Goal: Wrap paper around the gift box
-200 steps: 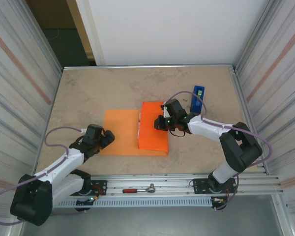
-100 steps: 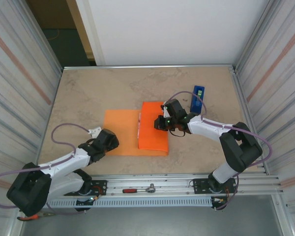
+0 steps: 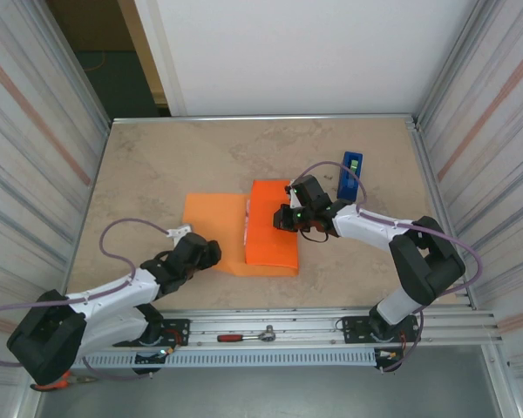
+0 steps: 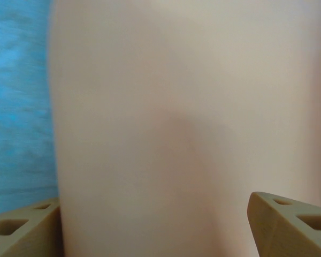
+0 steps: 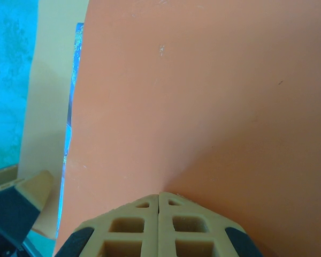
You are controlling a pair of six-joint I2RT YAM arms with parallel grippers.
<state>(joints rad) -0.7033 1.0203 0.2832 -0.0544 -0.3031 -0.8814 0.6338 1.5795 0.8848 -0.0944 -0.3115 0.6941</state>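
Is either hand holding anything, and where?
Nothing is gripped. The shut right hand presses the folded paper; the open left hand is at its near edge.

Open table (image 3: 200, 157) behind the paper (image 3: 213, 231); blue dispenser (image 3: 349, 174) far right.

paper (image 3: 268, 235) looks matt and smooth, table (image 3: 157, 165) is a dull stone-look top, front rail (image 3: 314, 324) is bare brushed metal.

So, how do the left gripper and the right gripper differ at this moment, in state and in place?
The left gripper is open, fingers wide apart; the right gripper is shut, fingers together. The left gripper is at the near left edge of the paper, by its flat part; the right gripper is on its folded-over part. Both have tan fingers.
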